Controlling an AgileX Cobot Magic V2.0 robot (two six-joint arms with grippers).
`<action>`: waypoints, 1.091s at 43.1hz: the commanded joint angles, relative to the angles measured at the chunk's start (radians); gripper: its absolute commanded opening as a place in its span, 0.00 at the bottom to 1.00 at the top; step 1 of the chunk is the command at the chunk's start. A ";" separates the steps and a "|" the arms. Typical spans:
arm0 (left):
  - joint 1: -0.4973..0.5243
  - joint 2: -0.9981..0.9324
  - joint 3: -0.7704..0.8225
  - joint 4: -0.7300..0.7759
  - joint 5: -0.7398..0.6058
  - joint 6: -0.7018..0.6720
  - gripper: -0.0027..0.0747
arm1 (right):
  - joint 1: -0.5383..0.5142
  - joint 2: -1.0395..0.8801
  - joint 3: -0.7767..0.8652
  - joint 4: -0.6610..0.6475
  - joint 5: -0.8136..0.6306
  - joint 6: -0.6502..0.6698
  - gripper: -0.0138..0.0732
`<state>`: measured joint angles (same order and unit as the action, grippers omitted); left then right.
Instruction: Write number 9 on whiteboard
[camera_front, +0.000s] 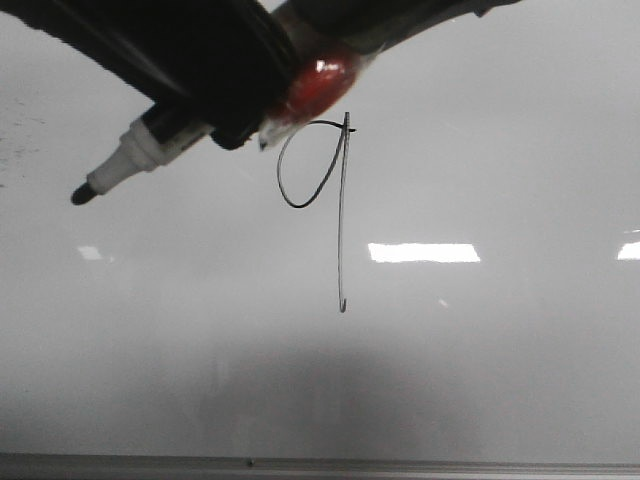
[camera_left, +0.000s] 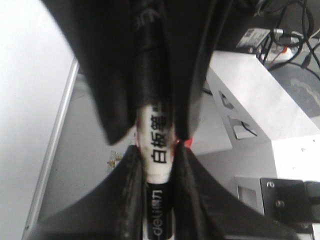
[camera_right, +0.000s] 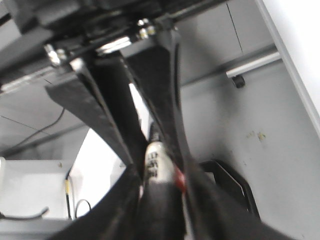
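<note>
Fingers of the left gripper pinch one whiteboard marker (camera_front: 150, 150); the right gripper (camera_right: 160, 175) is opening around it. Its black tip (camera_front: 82, 195) points toward the whiteboard's (camera_front: 500, 380) left edge. The number 9 (camera_front: 335, 200) sits mid-board, finished, beside the fingers.

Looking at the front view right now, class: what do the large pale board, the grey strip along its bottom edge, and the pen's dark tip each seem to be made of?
The large glossy pale grey-white whiteboard looks like coated, smooth board: it mirrors bright ceiling lights. The grey edge strip appears to be matte metal, probably aluminium. The black marker tip looks like soft felt, dull and rounded, though it is blurred.
</note>
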<state>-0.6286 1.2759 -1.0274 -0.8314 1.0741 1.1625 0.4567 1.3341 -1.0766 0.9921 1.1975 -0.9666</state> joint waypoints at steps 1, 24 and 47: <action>-0.009 -0.020 -0.032 -0.022 -0.002 -0.001 0.01 | -0.001 -0.038 -0.052 0.108 -0.040 -0.007 0.71; 0.342 0.070 0.006 0.517 -0.515 -0.823 0.01 | -0.109 -0.504 0.223 0.001 -0.582 0.033 0.74; 0.481 0.225 0.112 0.409 -0.911 -0.845 0.02 | -0.109 -0.728 0.465 0.089 -0.692 0.056 0.04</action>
<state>-0.1491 1.5034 -0.8919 -0.3969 0.2249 0.3312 0.3545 0.6073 -0.5870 1.0392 0.5166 -0.9113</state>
